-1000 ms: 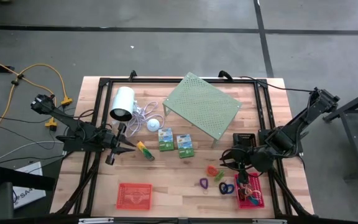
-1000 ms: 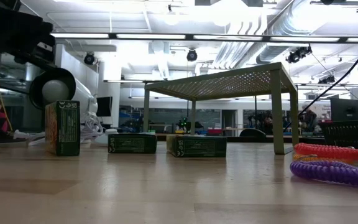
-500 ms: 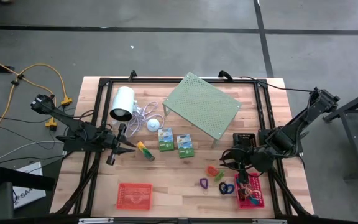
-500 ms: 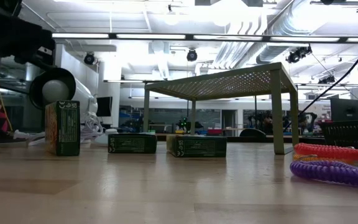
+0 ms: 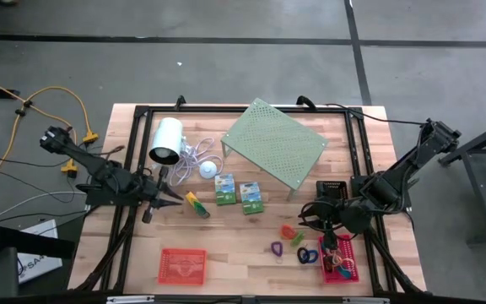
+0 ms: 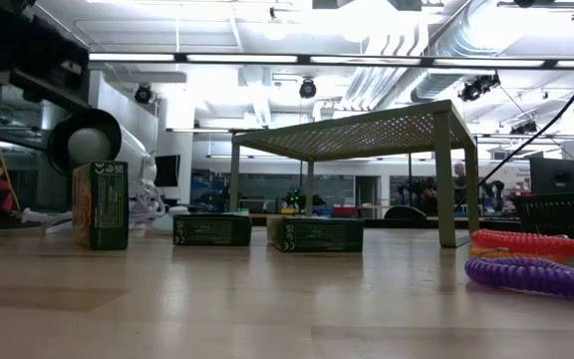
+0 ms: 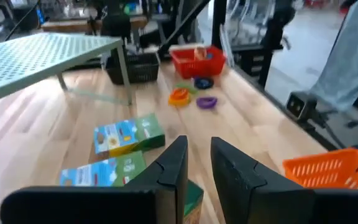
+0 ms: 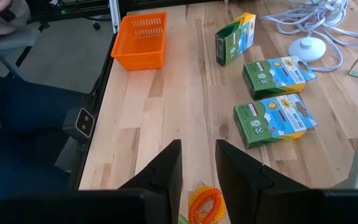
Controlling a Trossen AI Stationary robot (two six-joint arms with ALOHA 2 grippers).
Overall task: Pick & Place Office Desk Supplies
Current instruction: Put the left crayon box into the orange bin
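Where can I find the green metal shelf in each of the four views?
High view: shelf at table's far middle.
Low view: shelf standing centre, above the boxes.
Left wrist view: shelf at upper left.
Right wrist view: not identifiable.
Shared landmark: two flat green boxes beside it.

No print on the boxes (image 8: 277, 124) can be read

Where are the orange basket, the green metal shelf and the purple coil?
orange basket (image 8: 141, 41), right wrist view, mesh floor.
green metal shelf (image 5: 274, 143), high view, perforated top.
purple coil (image 6: 526, 274), low view, middle of its coiled length.
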